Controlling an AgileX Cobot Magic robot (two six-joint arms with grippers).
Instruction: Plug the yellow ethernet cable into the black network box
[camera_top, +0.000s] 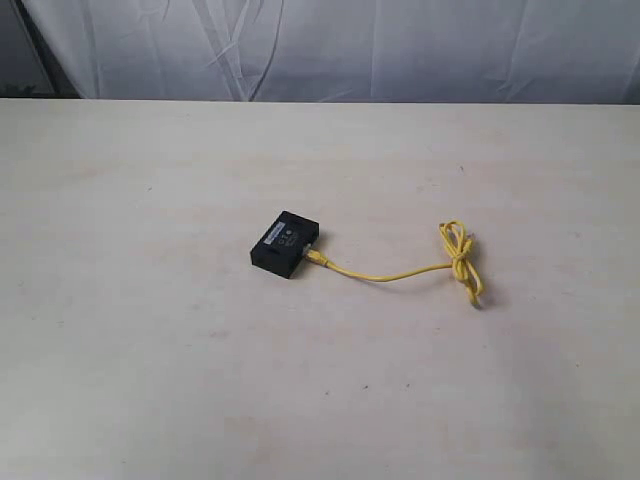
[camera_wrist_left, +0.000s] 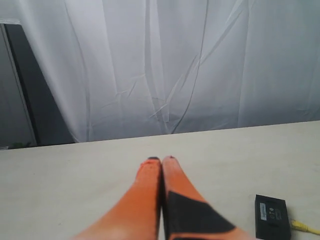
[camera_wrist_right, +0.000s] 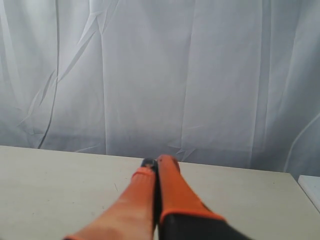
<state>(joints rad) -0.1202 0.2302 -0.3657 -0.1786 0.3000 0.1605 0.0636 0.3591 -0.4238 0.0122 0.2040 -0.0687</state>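
Left jaws pressed together on nothing, above the table (camera_top: 150, 350). Right jaws likewise closed, empty. Black network box (camera_top: 284, 244) flat near mid-table; yellow ethernet cable (camera_top: 395, 277) with plug end touching its right side, cord trailing rightward to a knotted bundle of loops (camera_top: 460, 256).
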